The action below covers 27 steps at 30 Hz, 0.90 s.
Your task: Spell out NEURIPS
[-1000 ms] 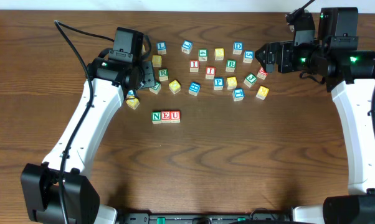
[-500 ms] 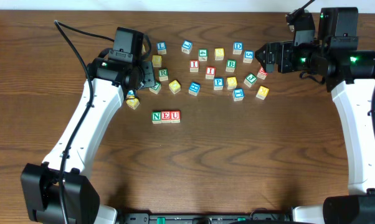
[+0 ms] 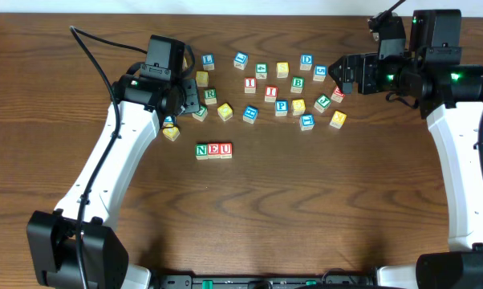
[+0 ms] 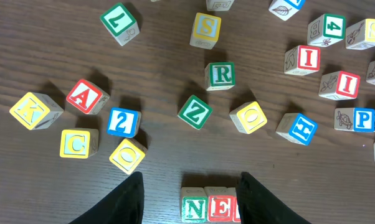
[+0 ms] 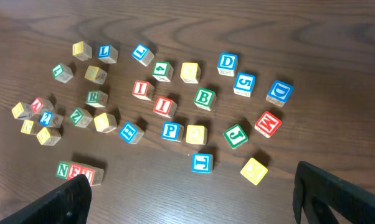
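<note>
Both pairs of jaws stand apart, gripping nothing. Overhead: the left gripper [image 3: 192, 99] hovers up and left of the N-E-U row [image 3: 214, 150]; the right gripper [image 3: 338, 77] hangs well up and right of it; the row's three cubes touch side by side; the green R cube [image 3: 210, 95] lies beyond the row; two red I cubes [image 3: 249, 84] and the blue P cube [image 3: 281, 105] lie beyond and right of it, among other scattered cubes [image 3: 306, 60]. Left wrist: the row sits at the bottom edge between the dark fingers [image 4: 128, 199], R above it, P far right. Right wrist: the row lies lower left, R above it, P to its right.
</note>
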Each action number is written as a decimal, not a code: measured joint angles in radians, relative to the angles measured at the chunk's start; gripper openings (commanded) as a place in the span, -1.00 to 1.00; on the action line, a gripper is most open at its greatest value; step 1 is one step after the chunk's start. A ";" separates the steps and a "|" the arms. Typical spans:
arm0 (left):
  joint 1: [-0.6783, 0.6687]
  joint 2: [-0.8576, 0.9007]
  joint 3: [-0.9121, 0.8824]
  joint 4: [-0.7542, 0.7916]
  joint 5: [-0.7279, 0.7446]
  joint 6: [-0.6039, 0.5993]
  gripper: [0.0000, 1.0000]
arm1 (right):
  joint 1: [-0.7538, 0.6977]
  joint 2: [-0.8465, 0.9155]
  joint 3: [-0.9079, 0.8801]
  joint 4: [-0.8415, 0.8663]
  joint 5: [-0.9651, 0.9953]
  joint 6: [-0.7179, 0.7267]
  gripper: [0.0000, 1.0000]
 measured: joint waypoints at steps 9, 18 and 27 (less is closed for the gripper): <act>0.000 0.000 0.000 0.000 0.000 0.000 -0.06 | 0.000 0.000 0.000 0.000 0.000 0.000 0.98; 0.000 0.000 0.000 0.016 0.000 0.000 -0.05 | 0.000 0.000 0.000 0.000 0.000 0.000 0.99; 0.000 0.000 0.000 0.060 0.000 0.001 -0.05 | 0.000 0.000 0.000 0.000 0.000 0.000 0.98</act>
